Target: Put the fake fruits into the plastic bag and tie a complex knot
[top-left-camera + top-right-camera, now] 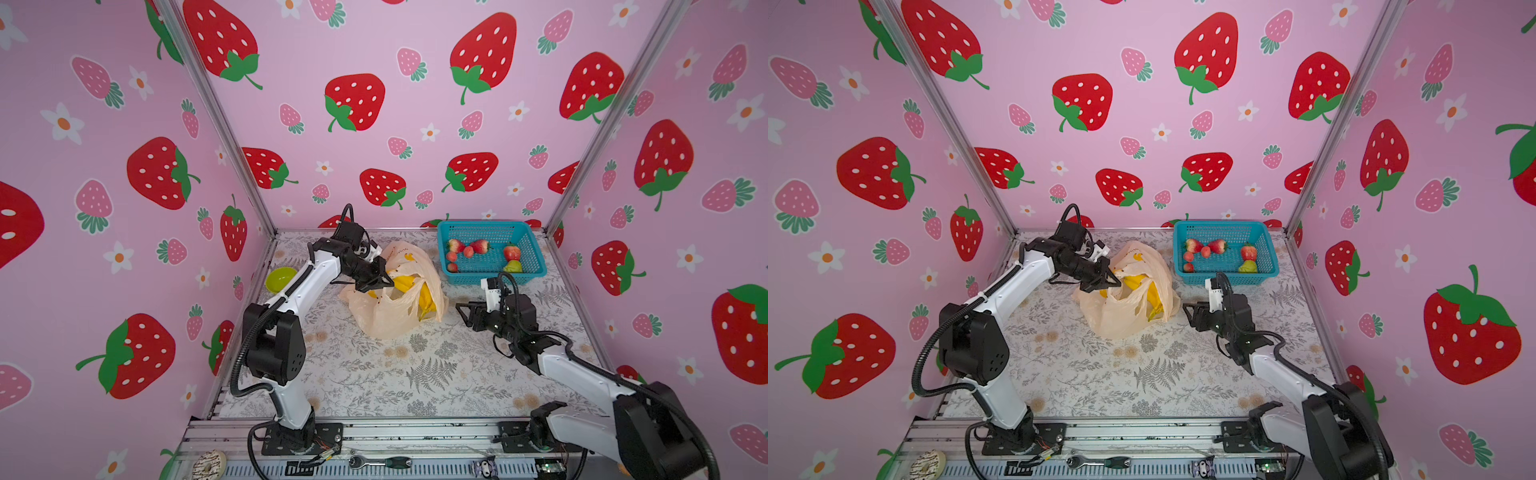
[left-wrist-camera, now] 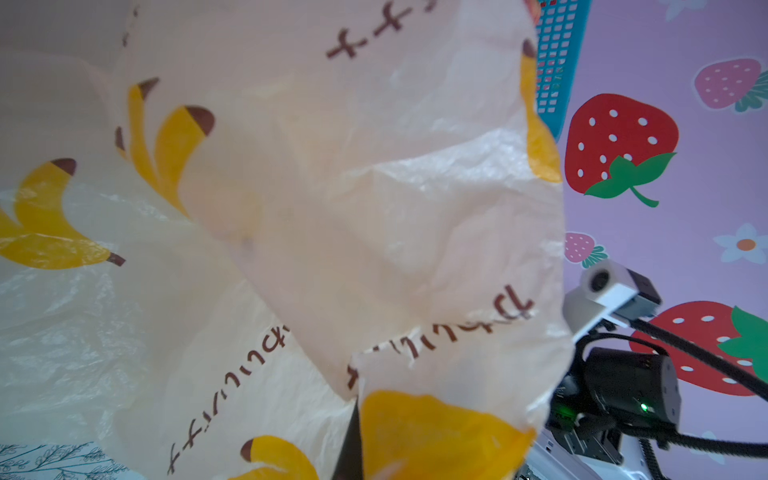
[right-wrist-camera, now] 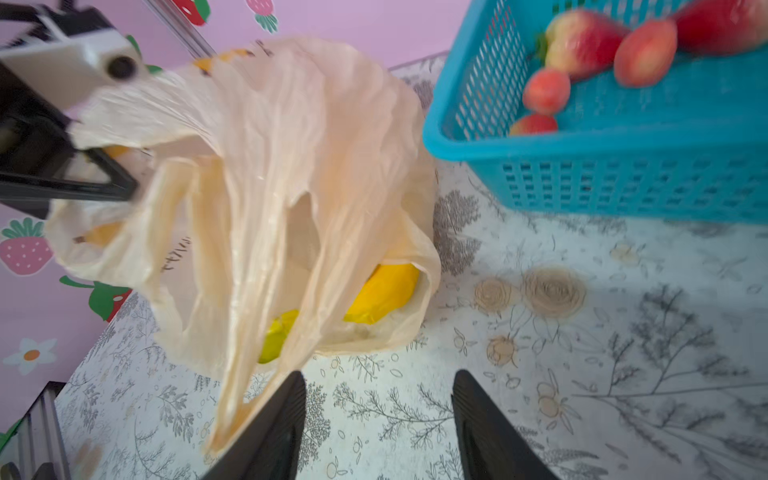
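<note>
One bag [image 1: 386, 322] — bananas [image 1: 427, 300] inside — pinched by left gripper [image 1: 384, 283].

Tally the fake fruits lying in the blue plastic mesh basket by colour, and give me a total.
Red-pink fake strawberries: 6
Lumpy green fake fruit: 1
Total: 7

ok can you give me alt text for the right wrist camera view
A crumpled peach plastic bag with yellow bananas inside sits on a floral table, its edge pinched by the left gripper. The right gripper is open and empty in front of it. A blue basket alongside holds strawberries.
</note>
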You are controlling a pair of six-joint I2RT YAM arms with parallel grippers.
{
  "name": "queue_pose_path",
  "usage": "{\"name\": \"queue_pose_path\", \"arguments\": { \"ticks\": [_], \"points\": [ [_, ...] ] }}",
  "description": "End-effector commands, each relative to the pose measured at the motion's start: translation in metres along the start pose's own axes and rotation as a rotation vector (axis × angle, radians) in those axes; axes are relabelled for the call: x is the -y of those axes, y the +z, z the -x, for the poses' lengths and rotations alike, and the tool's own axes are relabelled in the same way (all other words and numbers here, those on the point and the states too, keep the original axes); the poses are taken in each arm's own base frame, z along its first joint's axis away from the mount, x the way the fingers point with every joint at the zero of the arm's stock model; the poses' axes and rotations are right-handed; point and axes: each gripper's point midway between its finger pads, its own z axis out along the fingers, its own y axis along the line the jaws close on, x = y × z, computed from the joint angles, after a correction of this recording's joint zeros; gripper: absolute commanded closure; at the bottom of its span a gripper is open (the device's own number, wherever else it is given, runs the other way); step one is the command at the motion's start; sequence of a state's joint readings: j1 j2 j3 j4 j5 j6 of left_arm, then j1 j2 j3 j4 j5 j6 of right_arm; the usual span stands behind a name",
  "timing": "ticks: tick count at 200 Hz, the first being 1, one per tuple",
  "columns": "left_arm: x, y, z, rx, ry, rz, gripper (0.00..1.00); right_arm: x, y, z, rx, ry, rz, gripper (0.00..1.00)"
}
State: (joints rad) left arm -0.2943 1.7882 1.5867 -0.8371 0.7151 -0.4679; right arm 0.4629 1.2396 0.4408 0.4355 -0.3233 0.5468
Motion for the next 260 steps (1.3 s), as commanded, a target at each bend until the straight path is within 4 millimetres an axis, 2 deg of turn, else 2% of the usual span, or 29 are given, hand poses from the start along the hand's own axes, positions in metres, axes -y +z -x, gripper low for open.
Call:
{"name": "queue_pose_path", "arguments": {
  "ticks": [1,26,59,124,136,150,163,179,217,239,260],
  "points": [
    [0.013,-0.014,0.002,0.033,0.028,-0.021,1.00,-0.010,0.015,0.012,0.046,0.090,0.071,0.41],
    [0.013,-0.014,0.002,0.033,0.026,-0.023,1.00,-0.004,0.039,0.010,0.018,0.115,0.069,0.42],
    [0.014,-0.015,0.002,0.038,0.029,-0.027,1.00,0.004,0.063,0.006,-0.011,0.135,0.058,0.56],
    [0.016,-0.015,0.002,0.038,0.027,-0.037,1.00,0.023,0.091,-0.012,-0.063,0.145,-0.013,0.69],
    [0.016,-0.015,0.002,0.037,0.027,-0.037,1.00,0.022,0.094,-0.015,-0.068,0.139,-0.011,0.77],
    [0.016,-0.016,0.002,0.041,0.027,-0.034,1.00,0.021,0.094,-0.015,-0.068,0.135,-0.001,0.90],
    [0.017,-0.017,0.002,0.045,0.032,-0.034,1.00,0.015,0.088,-0.008,-0.051,0.120,0.012,0.99],
    [0.018,-0.021,0.003,0.053,0.035,-0.037,1.00,-0.001,0.074,0.011,-0.006,0.094,0.050,1.00],
    [0.030,-0.051,0.010,0.139,0.041,-0.087,1.00,-0.071,0.034,0.067,0.111,0.052,0.253,1.00],
    [0.032,-0.067,0.014,0.186,0.044,-0.104,1.00,-0.106,0.018,0.089,0.153,0.028,0.343,1.00],
    [0.028,-0.077,0.020,0.209,0.029,-0.114,1.00,-0.124,0.010,0.102,0.170,0.017,0.396,1.00]
  ]
}}
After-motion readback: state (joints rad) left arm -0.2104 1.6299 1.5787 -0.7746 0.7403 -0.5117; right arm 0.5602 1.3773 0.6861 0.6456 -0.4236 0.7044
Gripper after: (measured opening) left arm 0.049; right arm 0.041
